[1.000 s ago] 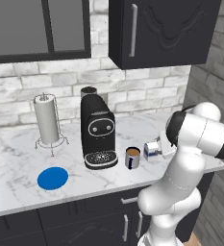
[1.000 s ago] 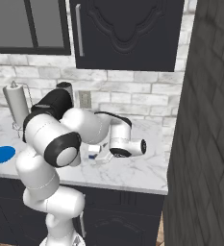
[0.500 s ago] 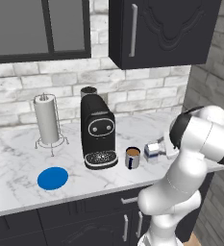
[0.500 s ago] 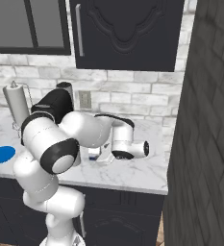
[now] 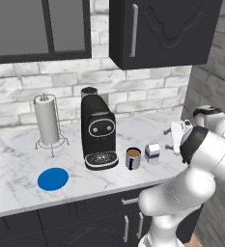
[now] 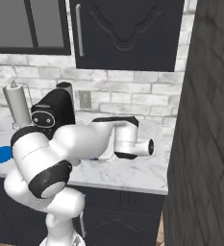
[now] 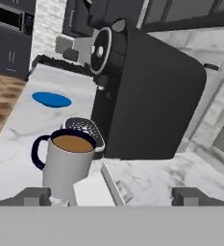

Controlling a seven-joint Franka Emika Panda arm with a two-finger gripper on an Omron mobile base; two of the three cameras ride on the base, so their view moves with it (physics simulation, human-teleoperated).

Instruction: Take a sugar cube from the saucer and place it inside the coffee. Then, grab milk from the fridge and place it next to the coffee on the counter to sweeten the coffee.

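Note:
The coffee (image 5: 133, 158), a grey mug of brown liquid, stands on the marble counter (image 5: 17, 159) in front of the black coffee machine (image 5: 99, 132). Just right of it stands the milk (image 5: 152, 151), a small white carton with a blue band. My gripper (image 5: 171, 137) hovers open to the right of the carton, a little above it and apart from it. In the hand view the coffee (image 7: 68, 161) is close ahead between my spread fingertips (image 7: 34, 196), with the milk's white top (image 7: 90, 190) low in front. The blue saucer (image 5: 53, 179) lies bare at the left. The sugar cube and fridge are out of view.
A paper towel holder (image 5: 47, 126) stands at the back left of the counter. Dark wall cabinets (image 5: 160, 31) hang above. A dark brick wall (image 6: 205, 120) closes the right side. The coffee machine (image 7: 142, 96) looms right behind the mug.
My hand has drawn back to the right and slightly up, away from the milk carton. The jaws stayed open. Mug, carton and saucer have not moved.

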